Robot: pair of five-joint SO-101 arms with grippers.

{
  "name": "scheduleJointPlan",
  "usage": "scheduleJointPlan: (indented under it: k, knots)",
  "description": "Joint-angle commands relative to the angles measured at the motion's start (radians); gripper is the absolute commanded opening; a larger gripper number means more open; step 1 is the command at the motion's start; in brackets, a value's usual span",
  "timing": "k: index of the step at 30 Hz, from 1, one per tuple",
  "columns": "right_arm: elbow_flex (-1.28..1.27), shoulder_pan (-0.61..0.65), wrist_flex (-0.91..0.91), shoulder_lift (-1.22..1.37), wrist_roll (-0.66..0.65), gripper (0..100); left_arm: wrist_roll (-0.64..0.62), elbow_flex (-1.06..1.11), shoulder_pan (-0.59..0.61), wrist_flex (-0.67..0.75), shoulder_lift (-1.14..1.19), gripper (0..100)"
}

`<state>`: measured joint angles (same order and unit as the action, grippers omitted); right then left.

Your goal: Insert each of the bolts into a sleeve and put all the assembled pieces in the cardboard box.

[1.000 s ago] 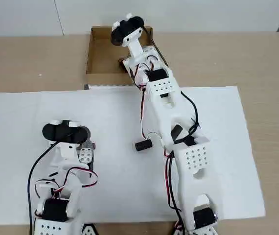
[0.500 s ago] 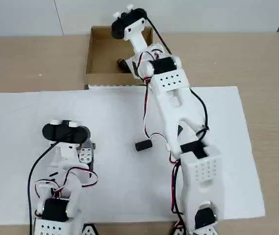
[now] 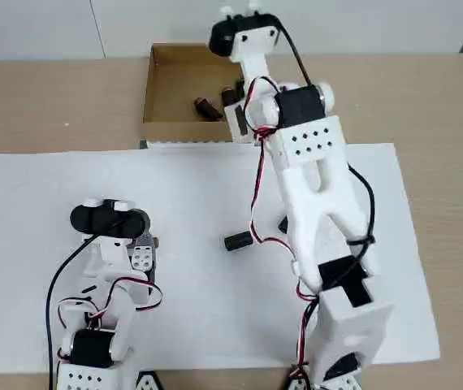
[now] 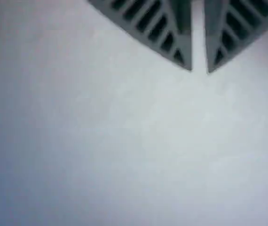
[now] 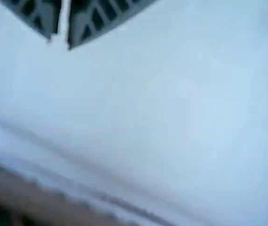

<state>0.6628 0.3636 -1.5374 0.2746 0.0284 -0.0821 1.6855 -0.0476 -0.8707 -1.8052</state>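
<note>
one dark piece (image 3: 207,107) lies on the floor of the cardboard box (image 3: 146,89), near the middle of its near wall. judged by its place, it counts as a delivered assembly. whether a bolt sits inside it cannot be told. a further dark shape close beside the right arm in the box cannot be separated from the arm's own parts.

two loose cylinders lie on the white paper (image 3: 53,203), well apart from the box, one between the two arms and the other partly hidden by the right arm. whether they are bare sleeves or already hold bolts cannot be told. a reddish bolt shows on the paper beside the left gripper.

right gripper (image 5: 59,42): fingers drawn together to a thin slit, grasping nothing, over the paper near its far edge. left gripper (image 4: 199,69): fingers likewise closed to a slit, grasping nothing, low over bare paper.

estimate: the task is past its midpoint. the remaining work is to check or complete the two loose cylinders and carry them to the box.
</note>
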Motion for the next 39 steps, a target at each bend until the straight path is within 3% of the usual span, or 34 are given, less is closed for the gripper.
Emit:
scheduleJointPlan:
  k: [1, 8, 20, 28, 34, 39]
  knots:
    - [0.051, -0.012, -0.12, -0.087, 0.075, 0.3, 0.003, -0.004, 0.003, -0.002, -0.006, 1]
    - [0.011, -0.079, -0.166, -0.145, 0.209, 0.3, 0.002, -0.004, 0.003, -0.002, -0.006, 1]
    - [-0.474, -0.104, -0.162, -0.398, 0.342, 0.4, 0.002, -0.004, 0.003, -0.002, -0.006, 1]
    - [-0.661, -0.108, -0.11, -0.4, 0.411, 0.6, 0.002, -0.004, 0.003, -0.002, -0.008, 1]
    - [-0.713, -0.11, -0.044, -0.332, 0.437, 15.8, 0.002, -0.004, 0.003, -0.002, -0.008, 1]
    - [-0.712, -0.104, 0.012, -0.248, 0.451, 13.6, 0.002, -0.004, 0.003, -0.002, -0.008, 1]
